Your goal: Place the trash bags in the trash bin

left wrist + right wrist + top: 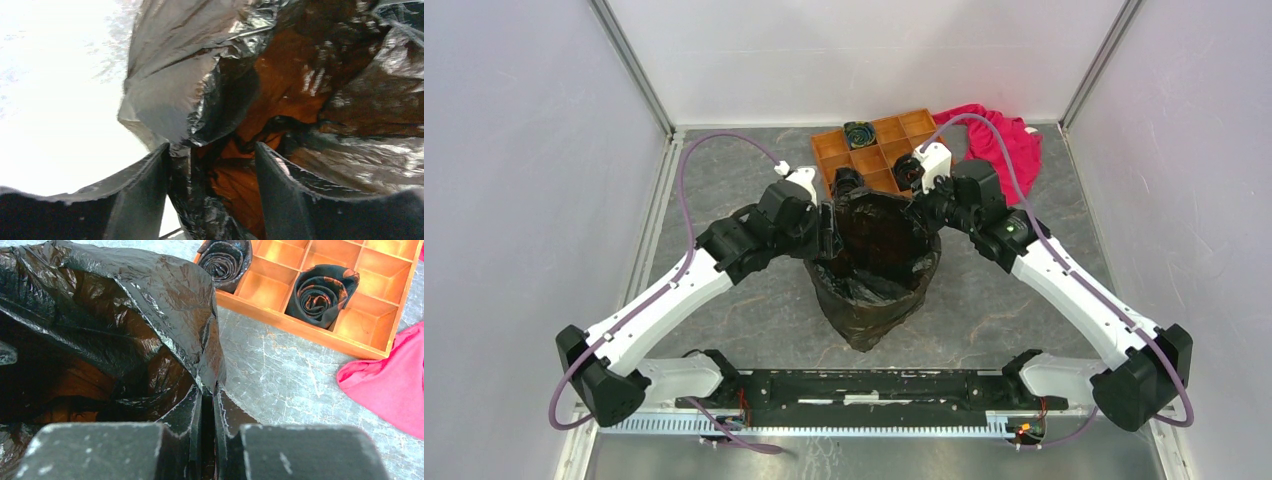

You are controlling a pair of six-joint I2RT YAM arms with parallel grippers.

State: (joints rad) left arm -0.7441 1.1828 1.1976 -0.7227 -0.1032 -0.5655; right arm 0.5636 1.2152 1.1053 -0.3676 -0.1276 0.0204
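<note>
1 trash bag (874, 235) is draped over 1 trash bin (240, 185) at mid-bench (1024, 300), its film lining the mouth and covering the outer wall.

Left gripper (212, 150): jaws well apart, with film and orange bin wall between them; a grip cannot be confirmed.

Right gripper (207, 390): jaws almost closed, pinching the bag's edge.

Beyond the bin lies 1 orange tray (300, 330) holding 2 visible black rolls (322, 290), with 1 red cloth (390, 385) beside it.

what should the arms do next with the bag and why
Probably draw the raised far edge of the trash bag down over the far rim of the trash bin. The right gripper pinches that edge above the bin, the left gripper has its fingers apart around film, and the near side already drapes outside.
</note>
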